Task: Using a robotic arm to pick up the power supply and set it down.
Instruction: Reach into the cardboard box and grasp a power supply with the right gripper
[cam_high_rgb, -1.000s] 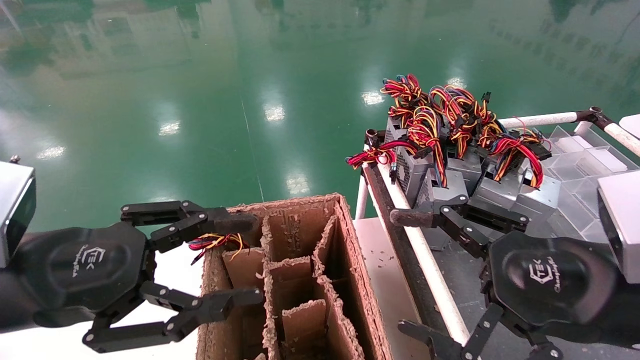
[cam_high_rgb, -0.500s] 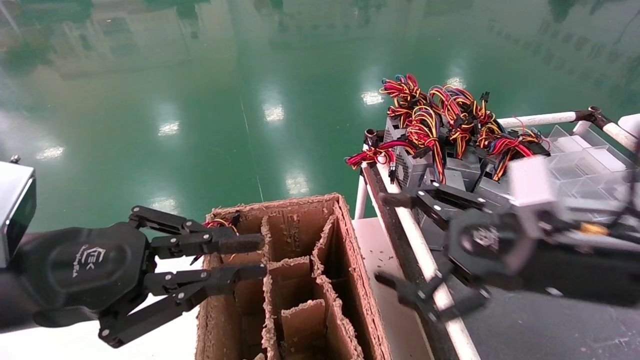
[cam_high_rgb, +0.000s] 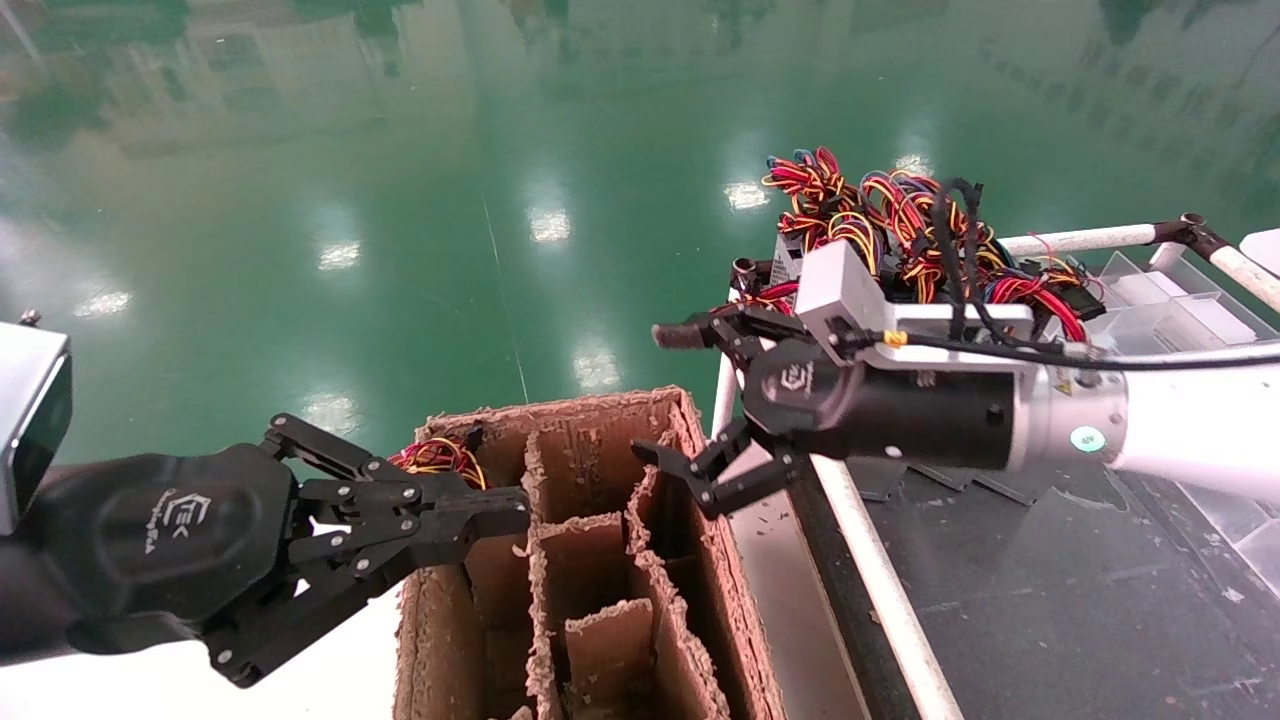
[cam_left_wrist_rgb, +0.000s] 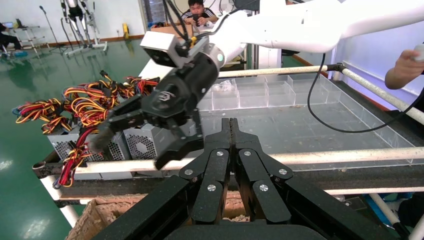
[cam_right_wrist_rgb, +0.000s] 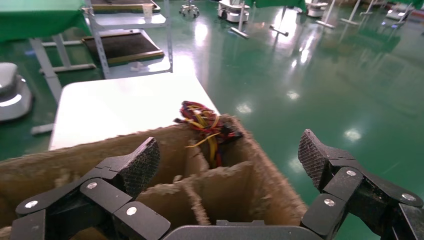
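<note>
Several grey power supply units with red, yellow and orange wire bundles (cam_high_rgb: 880, 215) are piled on the cart behind my right arm; their grilles show in the left wrist view (cam_left_wrist_rgb: 145, 142). Another wire bundle (cam_high_rgb: 440, 458) pokes from the far-left compartment of the brown divided cardboard box (cam_high_rgb: 590, 405), also visible in the right wrist view (cam_right_wrist_rgb: 205, 122). My right gripper (cam_high_rgb: 665, 395) hangs open and empty above the box's far right corner (cam_right_wrist_rgb: 227, 157). My left gripper (cam_high_rgb: 505, 510) is shut on nothing at the box's left side, fingertips pressed together (cam_left_wrist_rgb: 230, 125).
The cart has white tube rails (cam_high_rgb: 870, 590) and a dark bed, with a clear divided plastic tray (cam_high_rgb: 1170, 310) at its far right. The box stands on a white table (cam_high_rgb: 120, 690). Glossy green floor lies beyond. A person's hand (cam_left_wrist_rgb: 405, 67) is near the cart rail.
My right arm swung left from the cart's pile to over the box, still open and empty. My left gripper went from wide open to shut beside the wires in the box.
</note>
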